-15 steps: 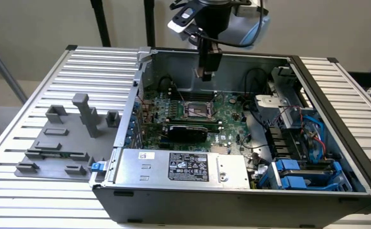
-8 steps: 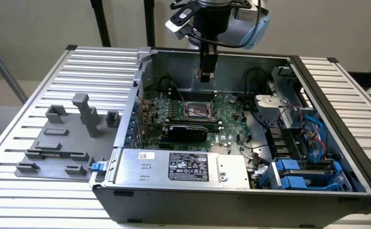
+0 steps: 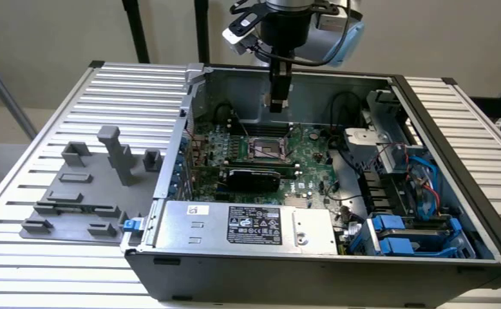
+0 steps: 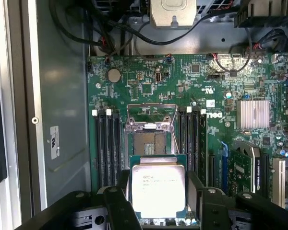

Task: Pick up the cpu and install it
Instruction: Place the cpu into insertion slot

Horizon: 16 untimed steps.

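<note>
Fingers: the gripper (image 4: 158, 199) has its black fingers (image 4: 116, 203) closed against two opposite edges of the cpu (image 4: 158, 188) — a pinch on the rim that leaves the metal top and the contact side untouched.
Cpu: it hangs flat and level in that grip, silvery lid facing the wrist camera, held in the air above the motherboard (image 4: 134, 76) and close to the socket (image 4: 149, 140). I cannot tell whether it is squarely over the seat.
Socket: it lies open, its metal frame (image 4: 150, 117) swung up, so the seat is exposed to take a chip from above.
Arm: in the exterior view the gripper (image 3: 275, 102) points straight down inside the open computer case (image 3: 319, 270), near the socket (image 3: 268, 149) — a vertical approach likely suits a part that must drop in flat.
Board: memory slots (image 4: 108, 139) flank the socket, leaving little room at its sides.
Fixture: grey fixture blocks (image 3: 87, 187) sit on the slatted tabletop (image 3: 130, 84) at the exterior view's left, right beside the case.
Stage: the pick looks done; the cpu is not yet seated.
</note>
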Each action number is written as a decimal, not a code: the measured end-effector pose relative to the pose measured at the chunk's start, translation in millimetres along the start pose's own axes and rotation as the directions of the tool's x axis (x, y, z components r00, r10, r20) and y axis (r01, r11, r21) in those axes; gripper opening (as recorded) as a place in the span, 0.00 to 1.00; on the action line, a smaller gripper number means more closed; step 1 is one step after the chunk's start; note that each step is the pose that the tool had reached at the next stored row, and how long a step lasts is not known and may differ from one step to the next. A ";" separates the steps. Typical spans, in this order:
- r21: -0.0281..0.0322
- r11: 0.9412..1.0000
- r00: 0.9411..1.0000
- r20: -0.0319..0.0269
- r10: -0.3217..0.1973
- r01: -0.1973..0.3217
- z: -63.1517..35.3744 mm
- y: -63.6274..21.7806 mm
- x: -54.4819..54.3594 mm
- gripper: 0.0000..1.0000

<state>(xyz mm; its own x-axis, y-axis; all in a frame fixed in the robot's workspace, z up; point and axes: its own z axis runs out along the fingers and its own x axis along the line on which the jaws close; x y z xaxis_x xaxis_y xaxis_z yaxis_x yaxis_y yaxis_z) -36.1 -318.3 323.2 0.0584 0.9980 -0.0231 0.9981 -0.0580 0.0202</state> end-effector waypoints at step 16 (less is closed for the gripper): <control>-0.009 1.000 1.000 0.000 0.001 -0.001 27.4 -9.6 0.1 0.55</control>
<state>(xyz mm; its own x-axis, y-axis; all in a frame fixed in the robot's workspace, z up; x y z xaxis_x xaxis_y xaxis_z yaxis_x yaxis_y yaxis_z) -45.2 -318.3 295.7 0.0597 0.9980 -0.0228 0.9978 -0.0590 0.0296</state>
